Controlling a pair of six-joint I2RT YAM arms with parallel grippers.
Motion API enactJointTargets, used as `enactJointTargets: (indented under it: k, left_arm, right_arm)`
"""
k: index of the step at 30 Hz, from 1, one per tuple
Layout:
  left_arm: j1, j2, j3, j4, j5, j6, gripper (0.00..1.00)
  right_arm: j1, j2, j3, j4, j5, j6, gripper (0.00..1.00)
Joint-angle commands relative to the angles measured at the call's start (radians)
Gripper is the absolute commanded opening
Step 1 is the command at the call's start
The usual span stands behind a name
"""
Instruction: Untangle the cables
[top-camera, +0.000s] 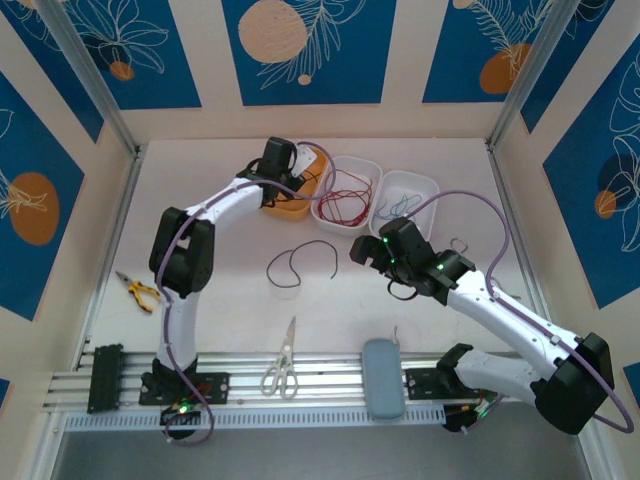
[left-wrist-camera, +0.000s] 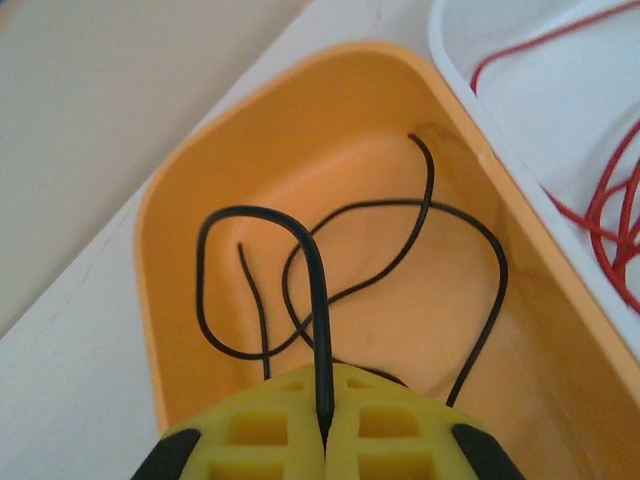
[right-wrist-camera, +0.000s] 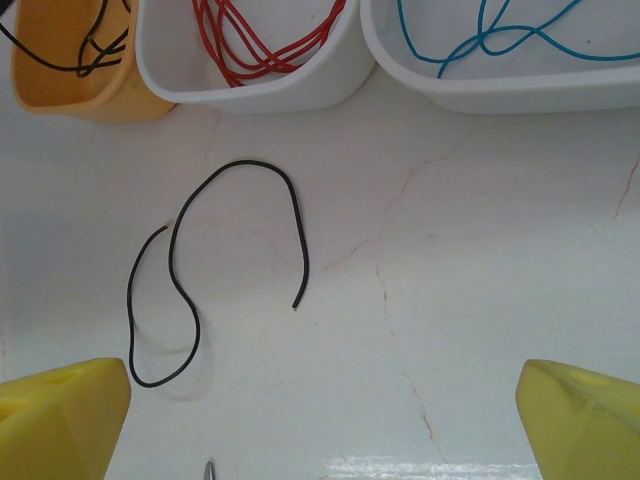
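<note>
Left gripper (left-wrist-camera: 322, 440) pinched shut on a thin black wire (left-wrist-camera: 322, 340) looping into orange plastic tub (left-wrist-camera: 165, 300): sorting drop-off. Next: release. Right gripper (right-wrist-camera: 320, 400) gapes wide above loose black wire (right-wrist-camera: 245, 162) on white table (right-wrist-camera: 450, 300).

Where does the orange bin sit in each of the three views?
Top external: orange bin at the far centre, left end of the bin row.
Left wrist: mid-frame, black cable inside.
Right wrist: top left corner.
Shared landmark: the white bin with red cables, on its right.
</note>
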Motion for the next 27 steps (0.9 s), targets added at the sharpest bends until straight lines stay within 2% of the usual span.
enactJointTargets:
  k: [1, 18, 27]
  left_arm:
    - [0.01, 0.033, 0.039, -0.091, 0.035, 0.104, 0.0]
    - [0.01, 0.212, 0.251, -0.27, 0.106, 0.184, 0.0]
    - [0.013, 0.271, 0.335, -0.317, 0.123, 0.177, 0.0]
  right_arm:
    - [-0.005, -0.011, -0.015, 0.016, 0.001, 0.016, 0.99]
    - [-0.004, 0.009, -0.001, -0.009, 0.003, 0.024, 0.99]
    - [-0.004, 0.014, 0.004, -0.017, 0.003, 0.025, 0.99]
